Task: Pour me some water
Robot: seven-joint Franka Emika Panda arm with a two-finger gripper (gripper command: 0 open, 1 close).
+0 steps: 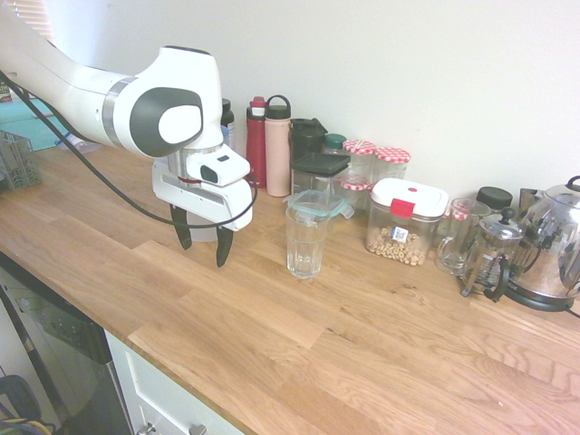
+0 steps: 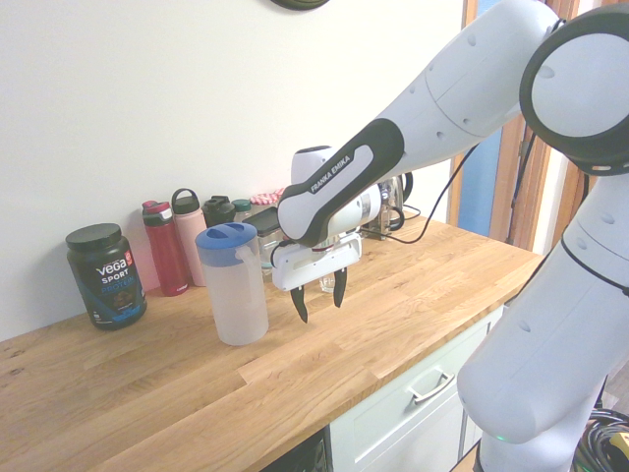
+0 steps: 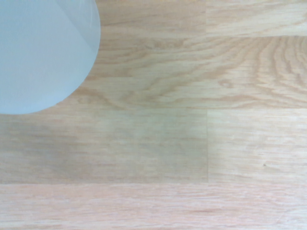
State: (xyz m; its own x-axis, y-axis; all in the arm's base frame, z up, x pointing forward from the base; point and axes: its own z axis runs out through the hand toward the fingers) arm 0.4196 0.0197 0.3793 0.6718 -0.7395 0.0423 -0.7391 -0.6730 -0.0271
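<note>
Frosted plastic pitcher [image 2: 234, 295] with blue lid [image 2: 226, 236] upright on wooden counter [image 1: 299, 362]; presumably the water source, any level inside too faint to confirm. Clear glass [image 1: 305, 237] stands upright, open counter in front of it, likely set out there as the pour target; glass looks dry, no water made out in it. Gripper [image 1: 201, 249] hangs fingers down over the counter, between pitcher and glass; fingers apart, nothing between them; wrist view shows a pale rounded edge, likely the pitcher, so the claw seems lined up near it for a grasp. Seen from the first exterior view, glass is right of the gripper, cereal container [image 1: 404, 222] further right, kettle [image 1: 553, 245] at far right; bottles and jars sit along the wall, probably kept back to leave working room. Task judged at its start; pitcher needs gripping next; a wide, smooth body could slip or tip.
</note>
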